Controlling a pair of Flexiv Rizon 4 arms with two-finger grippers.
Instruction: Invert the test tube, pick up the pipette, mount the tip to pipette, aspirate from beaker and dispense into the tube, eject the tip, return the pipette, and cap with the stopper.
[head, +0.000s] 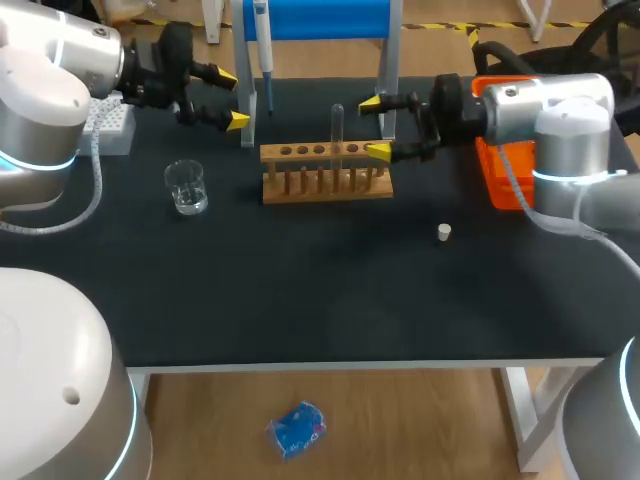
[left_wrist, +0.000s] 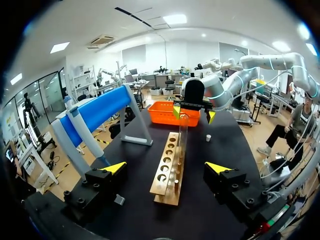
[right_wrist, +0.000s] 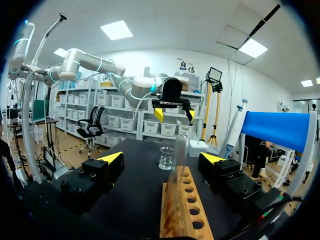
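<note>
Tube (head: 337, 122) upright in rack (head: 300, 188), long axis vertical. Right gripper (head: 376, 127) spread, empty, pointing at tube, which stands just ahead of its tips; nearer arm. Left gripper (head: 233, 99) spread, empty, farther off.

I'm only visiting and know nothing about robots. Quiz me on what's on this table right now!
1. True or false: the right gripper is shut on the test tube.
2. Fill in: the beaker stands on the ___ arm's side of the wooden rack.
3. The white stopper lies: A) inside the beaker; B) on the table, apart from the rack; C) on top of the test tube.

Key: 1 false; 2 left; 3 B.
</note>
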